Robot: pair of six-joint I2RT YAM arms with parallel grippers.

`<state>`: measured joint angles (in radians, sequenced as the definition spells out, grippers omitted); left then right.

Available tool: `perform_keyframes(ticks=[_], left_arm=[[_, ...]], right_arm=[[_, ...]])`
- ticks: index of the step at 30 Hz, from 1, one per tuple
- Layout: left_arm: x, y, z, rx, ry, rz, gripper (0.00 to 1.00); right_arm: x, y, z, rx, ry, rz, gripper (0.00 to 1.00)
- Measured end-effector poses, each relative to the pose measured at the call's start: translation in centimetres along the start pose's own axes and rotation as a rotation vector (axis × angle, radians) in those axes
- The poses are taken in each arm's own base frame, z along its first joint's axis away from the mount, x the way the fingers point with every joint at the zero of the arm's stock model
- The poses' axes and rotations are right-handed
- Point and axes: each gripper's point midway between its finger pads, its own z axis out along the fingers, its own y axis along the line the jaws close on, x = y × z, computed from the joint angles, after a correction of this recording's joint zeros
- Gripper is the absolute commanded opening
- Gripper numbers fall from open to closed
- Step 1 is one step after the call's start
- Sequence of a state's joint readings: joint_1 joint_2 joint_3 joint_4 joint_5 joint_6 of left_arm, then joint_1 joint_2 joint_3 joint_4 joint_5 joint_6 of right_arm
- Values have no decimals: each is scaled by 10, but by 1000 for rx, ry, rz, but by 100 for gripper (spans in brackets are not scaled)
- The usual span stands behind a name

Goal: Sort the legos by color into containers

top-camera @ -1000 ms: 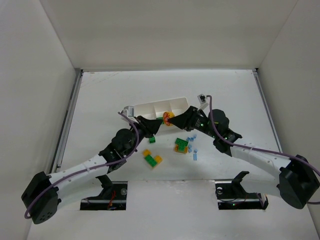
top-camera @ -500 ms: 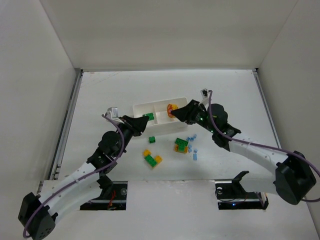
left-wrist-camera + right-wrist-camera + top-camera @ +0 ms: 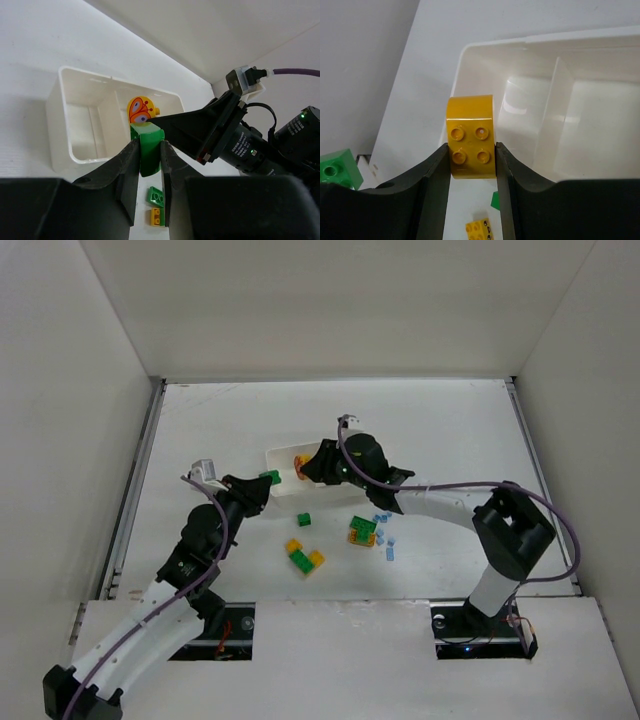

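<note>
— Top external: where does the tray [image 3: 284,451] sit?
— On the table [image 3: 450,420], about midway between the far and near edges and somewhat toward the left edge. The right gripper [image 3: 303,466] reaches across to the tray's left end, clamped on a yellow brick [image 3: 299,463]. The left gripper [image 3: 264,481] is just beside that same end, pinching a green brick [image 3: 269,477].
— And the rest?
— The loose legos [image 3: 362,531] lie scattered between the tray and the near edge, in green, yellow-orange and pale blue.
— Left wrist?
— The green brick [image 3: 146,150] stands upright, gripped tight between the fingers [image 3: 129,170]. Just behind it is the yellow brick [image 3: 139,109], a butterfly printed on its face, held by the right gripper's black fingers [image 3: 200,127] in front of the tray [image 3: 62,105]. I cannot tell whether the two bricks touch.
— Right wrist?
— The yellow brick [image 3: 470,137], studs toward the camera, is squeezed between the fingers [image 3: 436,180] at a corner of the tray [image 3: 530,45]. The green brick [image 3: 337,170] shows at the picture's left side.
</note>
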<state>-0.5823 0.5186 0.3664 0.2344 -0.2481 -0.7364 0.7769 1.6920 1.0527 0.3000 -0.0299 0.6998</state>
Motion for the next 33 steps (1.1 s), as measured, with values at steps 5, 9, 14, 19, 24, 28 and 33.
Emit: perform_keyframes(ticks=[5,9,14,19,24,28,33], left_arm=[[7,8,2,-30,26,16,8],[17,16,7,-59,62,31,8],[30,25,14,-92,102,52,8],[38,24,19,-91,123,63,8],[45,19,26,-88,150,74,8],[49,3,37,-62,167,79,8],[68,-31,62,-5,214,95,8]], right_arm=[[2,-13,2,64,-11,-43,20],[-5,-39,0,171,-40,-88,22],[-11,-68,-2,278,-55,-124,43],[-14,-74,-3,309,-66,-147,65],[-32,-61,-18,287,-103,-182,65],[-62,-42,-57,247,-212,-194,28],[-82,-62,-118,299,-374,-157,14]])
